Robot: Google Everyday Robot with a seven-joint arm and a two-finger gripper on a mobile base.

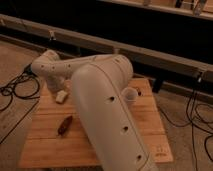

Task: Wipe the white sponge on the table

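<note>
The white sponge (61, 96) lies flat on the light wooden table (47, 149), near its far left corner. My gripper (68, 86) is just behind the sponge and close above it, in view to the left of my own big white forearm (107, 107), which crosses the middle of the table. I cannot tell whether the gripper touches the sponge.
A white cup (130, 94) stands on the table right of my arm. A reddish-brown oblong object (65, 125) lies at the front left. Cables lie on the floor at the left (12, 92) and right (200, 117). A dark rail (160, 55) runs behind the table.
</note>
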